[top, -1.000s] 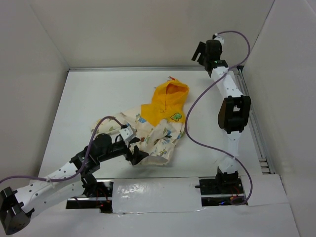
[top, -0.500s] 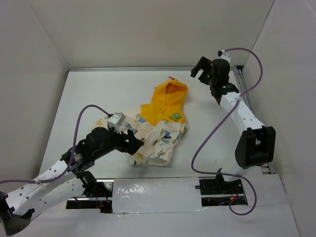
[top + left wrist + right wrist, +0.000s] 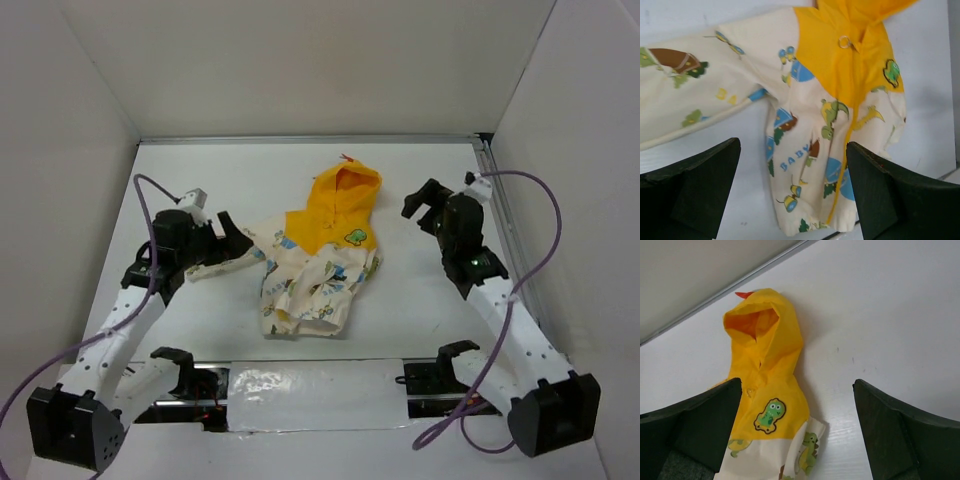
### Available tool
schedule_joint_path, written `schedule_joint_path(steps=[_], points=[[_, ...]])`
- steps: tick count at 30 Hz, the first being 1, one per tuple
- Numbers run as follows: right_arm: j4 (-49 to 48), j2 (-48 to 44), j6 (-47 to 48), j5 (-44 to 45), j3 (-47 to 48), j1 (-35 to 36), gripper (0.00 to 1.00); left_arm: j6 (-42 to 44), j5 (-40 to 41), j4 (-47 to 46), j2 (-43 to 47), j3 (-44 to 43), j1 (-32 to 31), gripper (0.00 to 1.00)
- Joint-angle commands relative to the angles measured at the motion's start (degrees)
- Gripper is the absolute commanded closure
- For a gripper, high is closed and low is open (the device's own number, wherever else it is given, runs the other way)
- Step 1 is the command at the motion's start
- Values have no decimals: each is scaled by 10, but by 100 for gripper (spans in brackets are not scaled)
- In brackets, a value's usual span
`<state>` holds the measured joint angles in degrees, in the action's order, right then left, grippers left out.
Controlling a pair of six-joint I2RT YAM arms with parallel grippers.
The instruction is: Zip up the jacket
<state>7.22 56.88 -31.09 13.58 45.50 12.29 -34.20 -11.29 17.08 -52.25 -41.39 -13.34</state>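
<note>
Jacket lies flat at centre of the table, hood toward the top of the frame, hem toward the bottom, one sleeve spread out to the left. Left gripper sits at left centre, just beside that sleeve, jaws apart, nothing between them; wrist view shows cloth below it, not in its grasp. Right gripper hangs right of the hood, clear of the fabric, jaws apart and empty. Front of the jacket faces up. An orange zip line runs from the yellow yoke down to the hem with both front panels meeting along it; no open gap shows. A small metal ring sits high by the neck; cannot tell for certain that it is the pull. Judgement: zip looks closed for its visible length, so the task appears done or nearly so. What may remain is the short stretch at the collar, which the folds hide.
</note>
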Motion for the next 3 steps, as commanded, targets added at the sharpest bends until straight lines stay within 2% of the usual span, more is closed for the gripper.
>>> schedule_joint_path(steps=[1,3], points=[[17,-62,-12,61,-40,6,0,26,-56,-9,-4,-13,53,1],[18,-93,-8,67,-51,7,0,36,-63,-13,9,4,67,1]])
